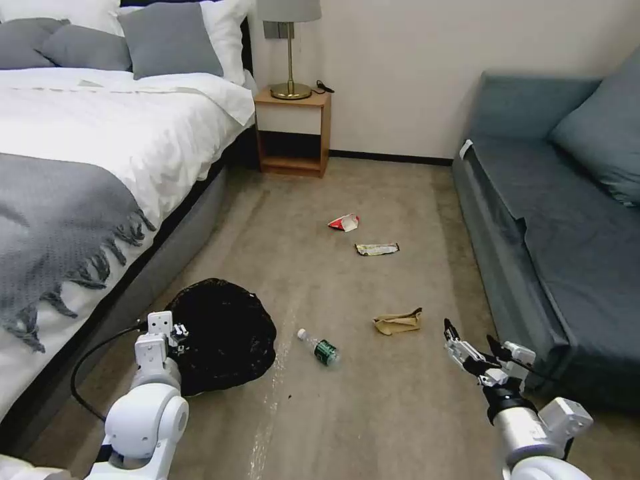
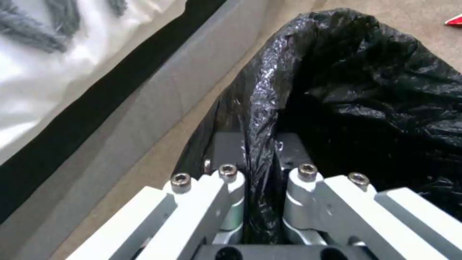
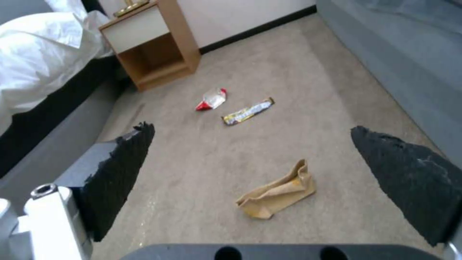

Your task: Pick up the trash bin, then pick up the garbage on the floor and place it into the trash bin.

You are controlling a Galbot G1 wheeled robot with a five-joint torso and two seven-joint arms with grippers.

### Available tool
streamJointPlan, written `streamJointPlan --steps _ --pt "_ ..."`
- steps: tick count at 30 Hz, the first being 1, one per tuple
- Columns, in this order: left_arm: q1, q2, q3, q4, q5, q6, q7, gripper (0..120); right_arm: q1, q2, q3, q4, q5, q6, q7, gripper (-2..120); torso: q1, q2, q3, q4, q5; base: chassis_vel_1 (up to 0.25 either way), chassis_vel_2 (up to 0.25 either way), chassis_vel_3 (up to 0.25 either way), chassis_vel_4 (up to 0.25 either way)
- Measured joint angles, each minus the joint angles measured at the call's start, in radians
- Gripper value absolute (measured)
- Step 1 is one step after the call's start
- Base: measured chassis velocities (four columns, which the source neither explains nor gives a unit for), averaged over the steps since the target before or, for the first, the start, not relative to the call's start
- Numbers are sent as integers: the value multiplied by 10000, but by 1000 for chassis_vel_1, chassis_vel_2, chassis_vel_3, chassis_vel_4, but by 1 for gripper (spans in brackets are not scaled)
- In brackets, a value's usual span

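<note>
The small round trash bin (image 1: pixel 223 337), its black crinkly plastic liner folded over the rim, hung from the left gripper above the beige carpet (image 1: pixel 373 413) just beside the grey base of the bed (image 1: pixel 100 173). The left gripper (image 1: pixel 175 333) was at the bin's near rim; in the left wrist view its fingers (image 2: pixel 226 187) stood on either side of the liner-covered rim (image 2: pixel 262 119), closed against it.

The right gripper (image 1: pixel 470 343) hovered above the floor near the blue-grey sofa (image 1: pixel 553 220), its two black-padded fingers (image 3: pixel 120 169) spread wide apart and holding nothing. Between them in the right wrist view lay the crumpled brown paper bag (image 3: pixel 277 191) — on the carpet, well below the gripper.

The clear plastic bottle with a green label (image 1: pixel 319 347) lay on its side between the bin and the paper bag. Farther off, toward the wooden nightstand (image 1: pixel 293 130), lay the crushed red-and-white packet (image 1: pixel 344 222) and — just beside it — the flat yellowish-silver snack wrapper (image 1: pixel 377 249).
</note>
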Motion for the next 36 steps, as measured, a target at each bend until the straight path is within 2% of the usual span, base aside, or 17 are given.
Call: streamJointPlan --steps 36 --pt "16 -16 77 29 119 -79 136 5 91 36 -121 -251 -106 86 -74 100 0 0 0 0 1 -85 83 85 -83"
